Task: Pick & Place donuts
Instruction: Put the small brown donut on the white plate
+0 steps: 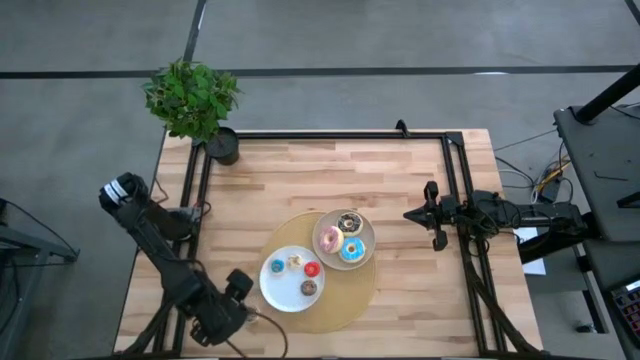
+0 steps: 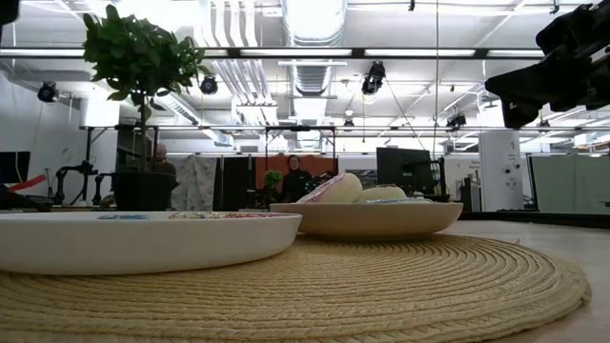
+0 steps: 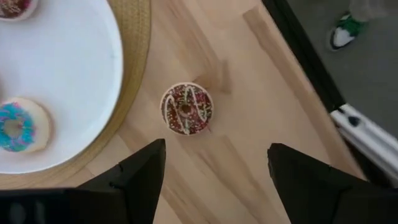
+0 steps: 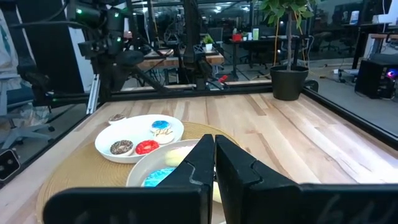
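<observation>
My left gripper (image 3: 217,149) is open and hangs over the table's near left part (image 1: 238,287), next to the white plate (image 1: 270,292). Beyond its fingertips a mini chocolate donut with sprinkles (image 3: 186,109) lies flat on the wood, untouched; it also shows in the right wrist view (image 4: 116,117). The white plate holds mini blue (image 1: 277,266), cream (image 1: 294,262), red (image 1: 312,269) and brown (image 1: 309,288) donuts. The beige plate (image 1: 366,232) holds the pink (image 1: 329,238), chocolate (image 1: 349,222) and blue-sprinkled (image 1: 351,250) donuts. My right gripper (image 1: 410,214) is shut and waits at the table's right side.
Both plates stand on a round woven mat (image 1: 345,300) in the table's middle. A potted plant (image 1: 195,105) stands at the far left corner. A dark frame rail (image 1: 455,180) runs along the table's right side. Bare wood lies beyond the mat toward the far edge.
</observation>
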